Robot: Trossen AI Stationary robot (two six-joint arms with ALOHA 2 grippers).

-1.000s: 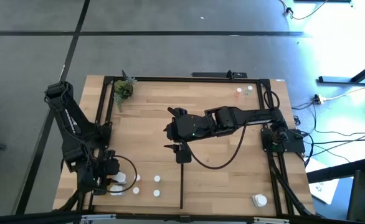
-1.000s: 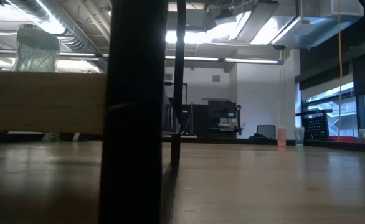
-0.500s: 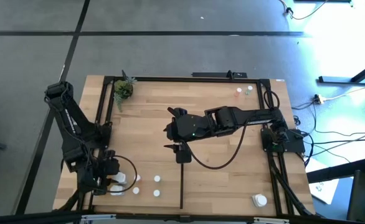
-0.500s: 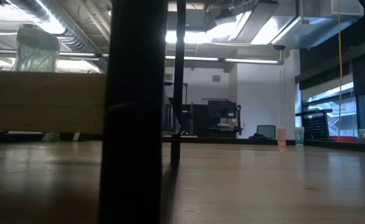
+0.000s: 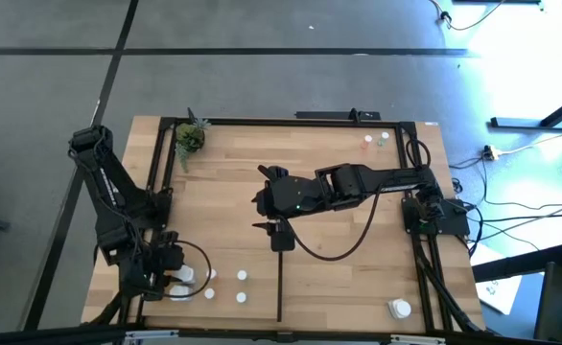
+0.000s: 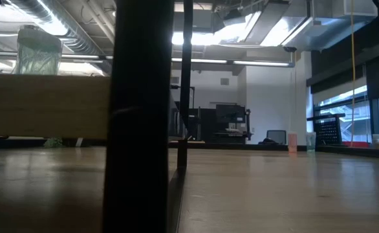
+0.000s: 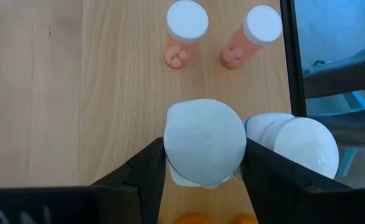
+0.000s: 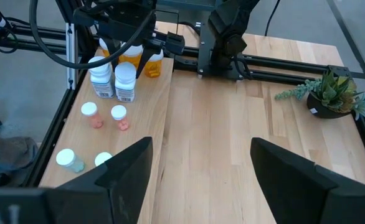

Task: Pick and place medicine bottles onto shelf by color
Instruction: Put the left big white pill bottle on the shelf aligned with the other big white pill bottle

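Note:
My left gripper (image 5: 175,276) is at the near left corner of the wood shelf board (image 5: 358,278), down over a cluster of medicine bottles, shut on a large white bottle (image 7: 204,143). A second white bottle (image 7: 301,146) stands right beside it. Two small orange bottles with white caps (image 7: 185,31) (image 7: 257,31) stand just beyond. More white-capped bottles (image 5: 242,276) stand left of the black divider strip (image 5: 279,283). My right gripper (image 5: 267,201) hangs open and empty over the middle of the board; it also shows in the right wrist view (image 8: 201,149). My left gripper has the white bottle between its two fingers, which lie against opposite sides of its top (image 7: 172,148). The fingers come from above, pointing down. In the right wrist view the bottle (image 8: 125,81) stands upright with its base on the board.
A small green potted plant (image 5: 190,137) stands at the far left corner. Two small bottles (image 5: 375,141) stand at the far right, and one white bottle (image 5: 399,309) at the near right. An orange bottle (image 8: 154,62) stands behind the left gripper. Black rails (image 5: 300,121) edge the board.

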